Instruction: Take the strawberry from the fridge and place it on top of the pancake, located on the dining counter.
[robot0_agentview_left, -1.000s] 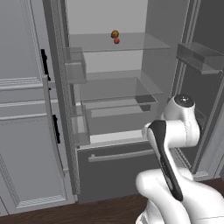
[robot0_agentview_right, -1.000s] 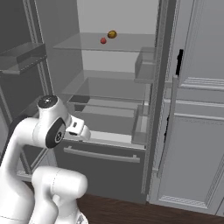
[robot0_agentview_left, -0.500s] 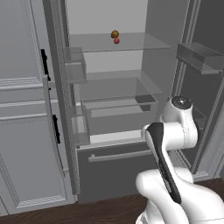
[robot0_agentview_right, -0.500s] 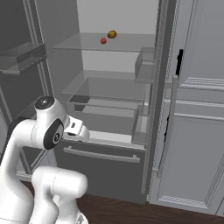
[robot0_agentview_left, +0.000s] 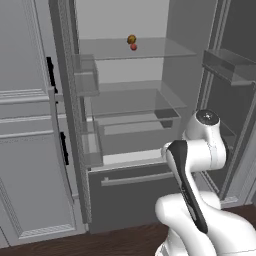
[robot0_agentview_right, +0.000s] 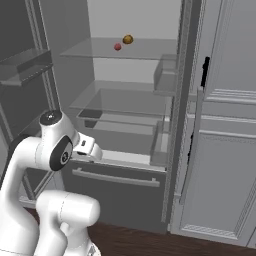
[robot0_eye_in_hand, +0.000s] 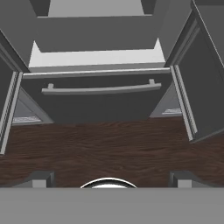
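Observation:
The fridge (robot0_agentview_left: 135, 195) stands open in front of me, both doors swung wide. The strawberry (robot0_agentview_left: 133, 47) is a tiny red fruit on the upper glass shelf (robot0_agentview_left: 155, 50), also seen from the right (robot0_agentview_right: 117, 46). My gripper (robot0_eye_in_hand: 111, 177) is open and empty, its fingertips (robot0_eye_in_hand: 41, 177) far apart. It hangs low, well below the strawberry, and looks down at the fridge's bottom drawer (robot0_eye_in_hand: 100, 107) and the wooden floor (robot0_eye_in_hand: 109, 148). The pancake and the dining counter are out of view.
A round orange-brown fruit (robot0_agentview_left: 131, 39) sits just behind the strawberry (robot0_agentview_right: 128, 39). Door bins (robot0_agentview_left: 227, 65) jut out on the right door, others (robot0_agentview_right: 25, 62) on the left. Light-grey panelled cabinets (robot0_agentview_left: 25, 150) flank the fridge. A clear crisper box (robot0_agentview_left: 130, 120) sits under the lower shelf.
The arm's upper joint has shifted slightly. The gripper has stayed open, and the strawberry has not moved.

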